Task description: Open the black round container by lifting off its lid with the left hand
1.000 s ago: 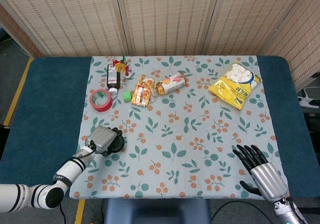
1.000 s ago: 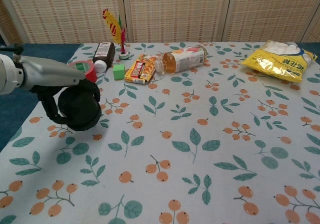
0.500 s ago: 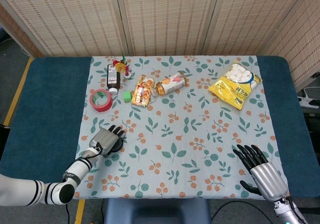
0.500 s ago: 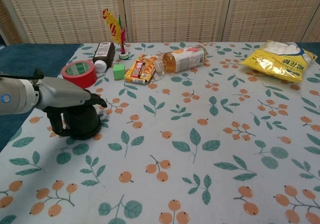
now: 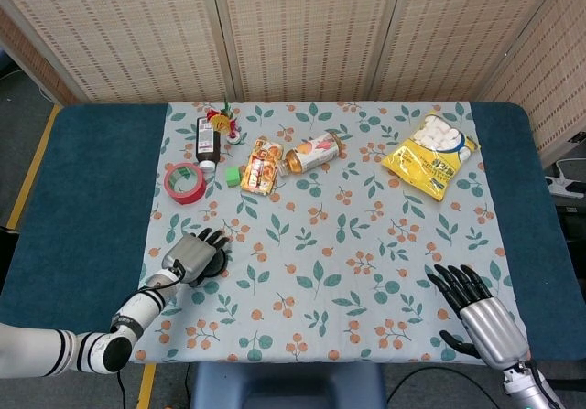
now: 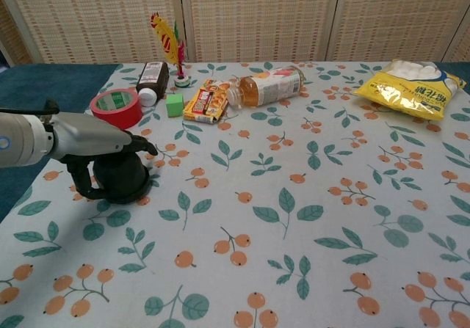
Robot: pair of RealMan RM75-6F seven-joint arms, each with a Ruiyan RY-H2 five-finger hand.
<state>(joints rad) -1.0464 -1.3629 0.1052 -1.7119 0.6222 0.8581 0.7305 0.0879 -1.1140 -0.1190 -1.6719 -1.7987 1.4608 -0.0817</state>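
The black round container (image 6: 121, 179) stands on the worktop (image 6: 294, 218) near its left edge, directly beneath the left hand (image 6: 99, 148), which lies over its top with dark fingers (image 6: 143, 146) reaching across and the thumb curving down the near side; the hand grips the container around its lid. In the head view the left hand (image 5: 192, 255) covers nearly all of the container (image 5: 217, 264), leaving only a dark sliver at the fingers. The lid's seam is hidden by the hand, so whether the lid has parted from the body cannot be told. The right hand (image 5: 481, 313) hovers over the near right corner of the worktop, fingers spread and holding nothing; its wrist is cut off by the frame edge, and the chest view does not show it. Against the frames of one second ago, the container, then raised and tilted in the hand, now stands upright on the cloth; since half a second ago little differs. The red tape roll (image 6: 115, 106) sits just behind the hand.
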